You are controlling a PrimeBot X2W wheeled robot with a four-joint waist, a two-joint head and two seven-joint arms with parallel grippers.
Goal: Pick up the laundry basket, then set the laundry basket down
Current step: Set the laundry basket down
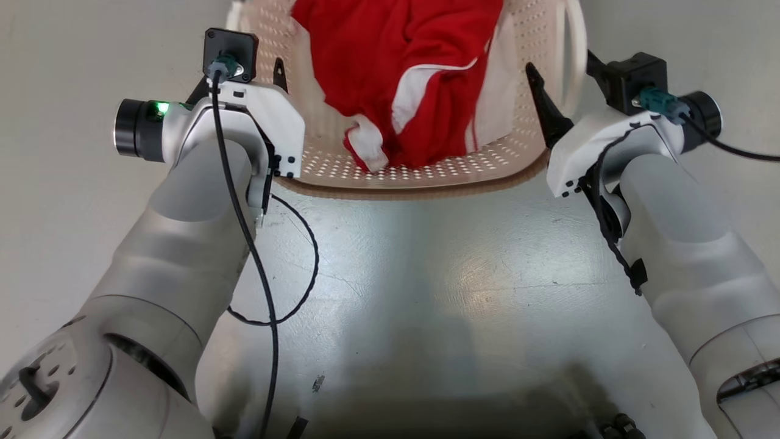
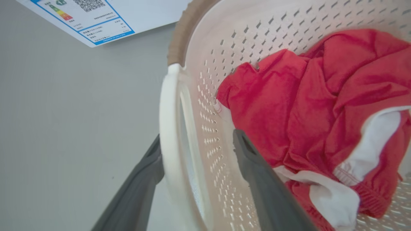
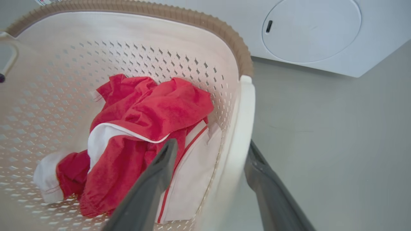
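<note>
The laundry basket (image 1: 426, 174), cream-white and perforated with a brown rim (image 3: 205, 22), sits between my two arms at the top of the head view. A red and white garment (image 1: 402, 73) lies inside it. My left gripper (image 2: 197, 144) is open and straddles the basket's white left handle (image 2: 168, 128): the outer finger touches the handle, the inner finger (image 1: 279, 72) is inside the basket. My right gripper (image 3: 210, 146) is open astride the right handle (image 3: 245, 122), inner finger (image 1: 542, 97) over the garment, outer finger against the handle's outside.
A white washing machine (image 3: 321, 35) with a round hatch stands just beyond the basket, its printed label (image 2: 96, 19) showing past the left handle. Pale glossy floor (image 1: 426, 286) stretches between my arms. Loose black cables hang from both wrists.
</note>
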